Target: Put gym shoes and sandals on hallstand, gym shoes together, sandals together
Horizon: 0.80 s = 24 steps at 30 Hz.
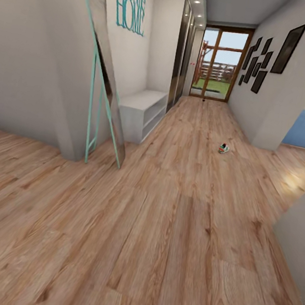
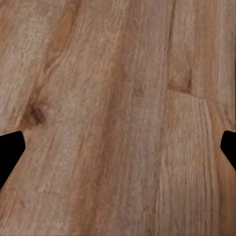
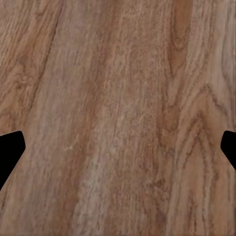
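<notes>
Warm brown wood-grain corridor floor (image 1: 163,212); teal-framed mirror (image 1: 106,83).

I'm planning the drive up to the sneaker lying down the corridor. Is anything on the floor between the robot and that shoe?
Nothing visible does. The gym shoe lies alone on the corridor floor, with bare planks from the near edge of the head view up to it. The leaning mirror and white bench stand off to the left against the wall.
</notes>
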Tool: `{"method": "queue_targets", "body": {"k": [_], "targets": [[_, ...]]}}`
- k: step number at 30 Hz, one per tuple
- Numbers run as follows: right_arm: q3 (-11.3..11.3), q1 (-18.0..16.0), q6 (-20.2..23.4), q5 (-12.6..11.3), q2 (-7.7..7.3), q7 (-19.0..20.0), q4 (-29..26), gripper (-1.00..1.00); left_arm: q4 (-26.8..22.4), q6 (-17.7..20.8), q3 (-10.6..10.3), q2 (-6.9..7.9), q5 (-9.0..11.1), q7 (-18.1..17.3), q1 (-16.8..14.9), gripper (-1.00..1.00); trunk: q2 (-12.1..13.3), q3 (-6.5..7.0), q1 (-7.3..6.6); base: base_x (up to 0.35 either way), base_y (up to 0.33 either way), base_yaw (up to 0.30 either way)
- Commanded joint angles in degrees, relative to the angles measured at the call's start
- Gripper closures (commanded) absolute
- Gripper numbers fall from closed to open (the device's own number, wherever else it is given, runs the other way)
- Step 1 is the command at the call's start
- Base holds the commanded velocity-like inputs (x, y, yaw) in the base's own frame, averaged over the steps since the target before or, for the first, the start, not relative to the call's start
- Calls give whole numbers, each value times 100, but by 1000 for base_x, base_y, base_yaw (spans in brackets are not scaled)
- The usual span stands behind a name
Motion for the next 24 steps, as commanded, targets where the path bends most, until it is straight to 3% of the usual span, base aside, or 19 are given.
{"method": "queue_targets", "body": {"k": [1,24], "targets": [[46,-6,-20,-61,-2,22,9,-100,5,16,19,-1,53,-58,-2,-100,-2,-5,3,336,0,-264],[55,-6,-19,-56,6,22,17,-100,0,16,25,1,53,-58,-2,-100,-2,-5,3,336,0,-266]]}}
